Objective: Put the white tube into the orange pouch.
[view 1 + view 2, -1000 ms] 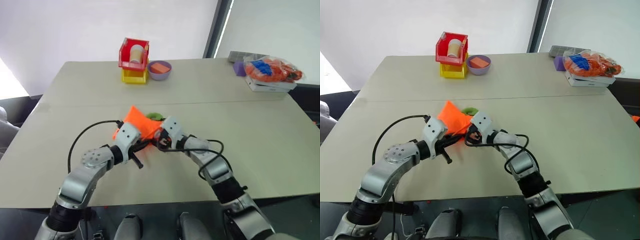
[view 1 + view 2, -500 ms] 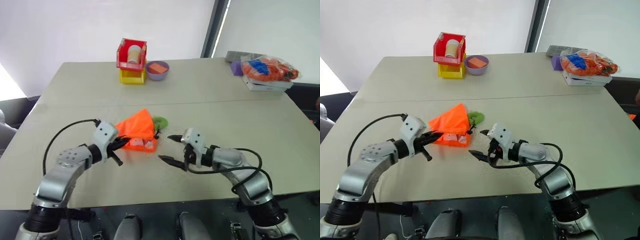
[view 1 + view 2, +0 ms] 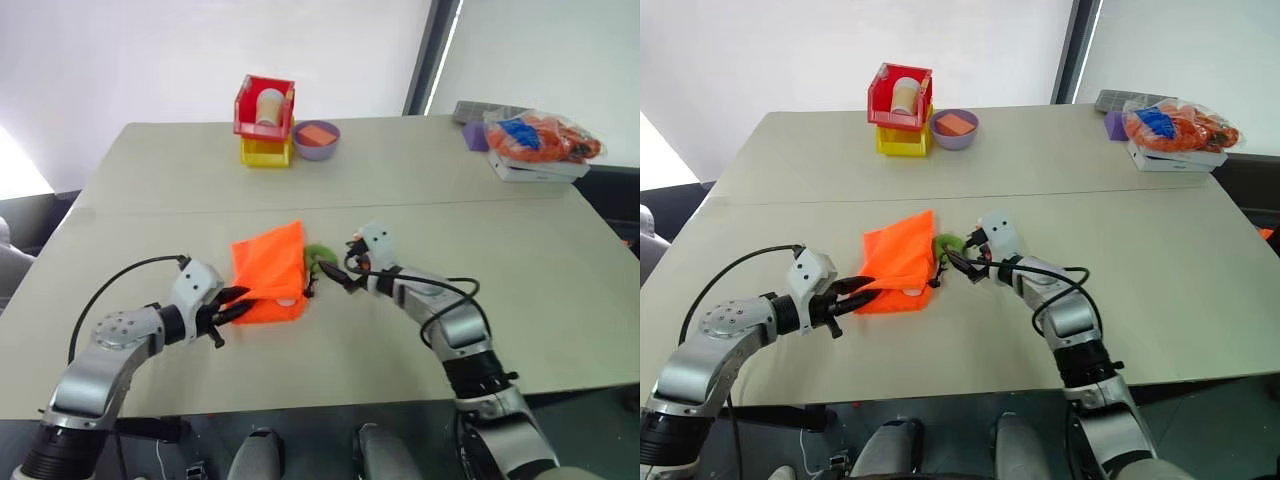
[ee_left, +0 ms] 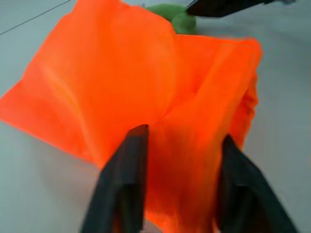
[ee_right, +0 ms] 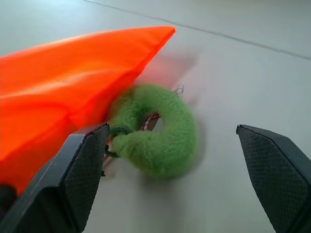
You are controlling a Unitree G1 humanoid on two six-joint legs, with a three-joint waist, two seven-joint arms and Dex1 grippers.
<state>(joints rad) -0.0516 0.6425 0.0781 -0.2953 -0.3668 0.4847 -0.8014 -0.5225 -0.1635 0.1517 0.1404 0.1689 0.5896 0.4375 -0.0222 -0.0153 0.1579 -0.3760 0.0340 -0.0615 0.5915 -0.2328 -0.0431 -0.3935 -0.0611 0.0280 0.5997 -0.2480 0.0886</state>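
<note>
Orange pouch (image 3: 270, 272) lies flat near the middle of the table (image 3: 150, 190), and the white tube (image 3: 287, 300) just peeks out at its near edge, tucked in the fabric. Left gripper (image 3: 862, 291) sits at the pouch's near corner, its two black fingers (image 4: 127, 165) partly spread with orange cloth between them. Right gripper (image 3: 340, 262) is spread wide, fingers either side of the green ring (image 5: 160, 133) beside the pouch, not pinching it
</note>
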